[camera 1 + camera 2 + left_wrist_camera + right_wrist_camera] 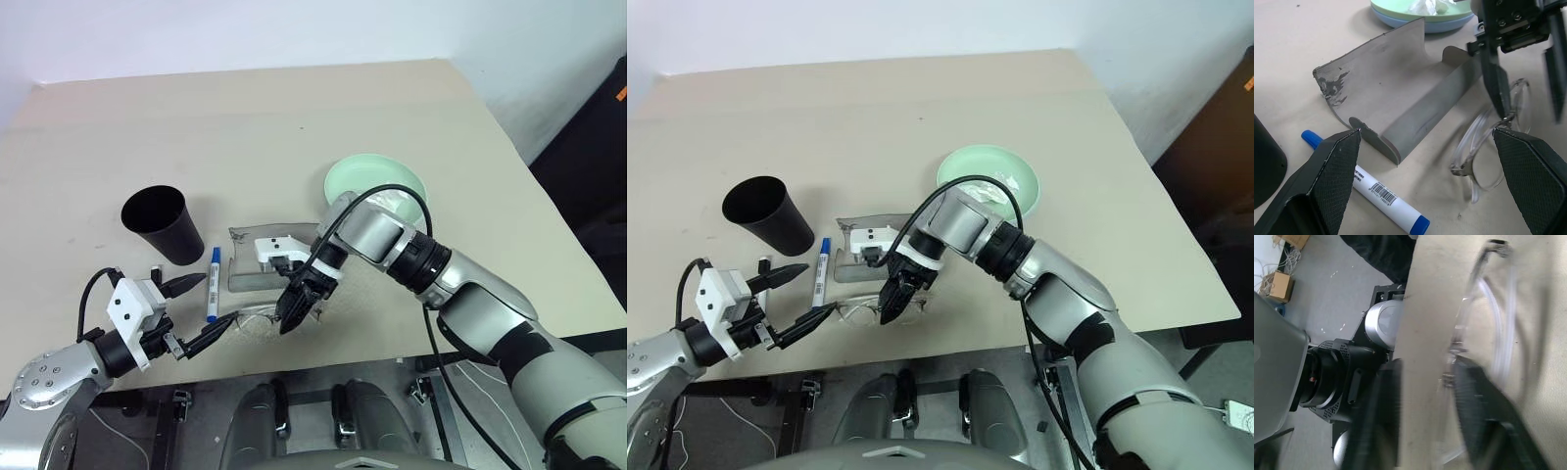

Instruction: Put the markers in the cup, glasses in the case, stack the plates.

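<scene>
Left gripper (192,315) hovers level, fingers spread — right gripper (299,311) angles down, fingers narrowing onto the glasses (257,319).

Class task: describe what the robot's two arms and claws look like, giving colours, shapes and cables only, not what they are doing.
Both arms are silver-grey metal with black joint rings. Each ends in a white block carrying a claw of two black, tapering, pointed fingers with textured inner pads: left claw, right claw. A black cable arcs over the right arm; another loops beside the left wrist.
</scene>
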Robot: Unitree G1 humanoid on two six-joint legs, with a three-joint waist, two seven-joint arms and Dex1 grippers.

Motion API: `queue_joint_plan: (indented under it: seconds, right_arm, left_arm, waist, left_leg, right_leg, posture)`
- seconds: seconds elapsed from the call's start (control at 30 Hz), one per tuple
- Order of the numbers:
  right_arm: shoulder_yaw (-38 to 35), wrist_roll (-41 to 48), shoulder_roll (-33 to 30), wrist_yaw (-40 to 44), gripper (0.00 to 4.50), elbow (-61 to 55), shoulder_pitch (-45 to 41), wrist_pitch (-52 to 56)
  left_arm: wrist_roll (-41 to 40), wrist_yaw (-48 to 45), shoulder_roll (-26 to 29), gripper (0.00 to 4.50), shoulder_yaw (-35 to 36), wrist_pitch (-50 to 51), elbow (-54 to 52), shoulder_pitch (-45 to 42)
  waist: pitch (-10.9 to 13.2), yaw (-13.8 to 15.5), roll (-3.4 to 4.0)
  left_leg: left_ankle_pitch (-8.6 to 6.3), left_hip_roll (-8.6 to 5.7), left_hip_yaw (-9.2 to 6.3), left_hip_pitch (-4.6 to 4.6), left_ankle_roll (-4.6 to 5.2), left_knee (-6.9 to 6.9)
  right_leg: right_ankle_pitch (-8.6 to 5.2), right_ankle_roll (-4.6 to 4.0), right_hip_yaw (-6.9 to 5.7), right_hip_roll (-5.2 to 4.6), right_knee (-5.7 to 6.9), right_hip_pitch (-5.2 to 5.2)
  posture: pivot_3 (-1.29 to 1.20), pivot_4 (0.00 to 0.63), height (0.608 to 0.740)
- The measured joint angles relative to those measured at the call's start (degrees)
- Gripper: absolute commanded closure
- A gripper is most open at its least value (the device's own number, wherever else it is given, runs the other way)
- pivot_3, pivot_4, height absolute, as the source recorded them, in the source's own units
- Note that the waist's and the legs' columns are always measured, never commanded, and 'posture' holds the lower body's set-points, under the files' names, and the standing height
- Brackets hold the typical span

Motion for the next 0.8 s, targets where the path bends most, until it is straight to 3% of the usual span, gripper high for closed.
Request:
queue_joint_plan:
  seconds: [0.07, 0.4, 0.8]
  right_arm:
    - [0.0, 0.0, 0.3, -0.3, 4.47, 0.2, 0.0, 0.0]
    - [-1.7, -0.1, 0.5, -0.9, 4.47, 1.9, -0.1, -0.3]
    - [-12.2, 8.8, -8.6, 1.8, 4.47, 2.5, -6.7, -2.5]
  left_arm:
    - [0.1, -0.1, 0.0, 0.0, 0.0, -0.1, 0.0, 0.2]
    - [0.5, -0.2, 0.0, 0.0, -0.2, -0.2, 0.1, -0.2]
    - [0.6, -2.3, 0.0, 0.0, 2.1, -2.9, 2.8, 2.5]
  waist:
    - [0.0, 0.0, 0.0]
    - [0.0, 0.0, 0.0]
    - [0.0, -0.1, 0.01]
  left_leg:
    - [0.0, 0.0, 0.0, 0.0, 0.0, -0.01]
    - [0.0, 0.0, 0.0, 0.0, 0.0, -0.01]
    - [0.0, -0.03, 0.0, -0.08, 0.0, -0.09]
  right_leg:
    - [0.0, 0.0, 0.0, 0.0, 0.0, 0.0]
    - [0.0, 0.0, 0.0, 0.0, 0.0, -0.02]
    - [-0.02, -0.03, -0.01, -0.03, -0.01, -0.1]
  posture:
    - [0.0, 0.15, 0.715]
    - [0.0, 0.15, 0.715]
    - [0.0, 0.15, 0.715]
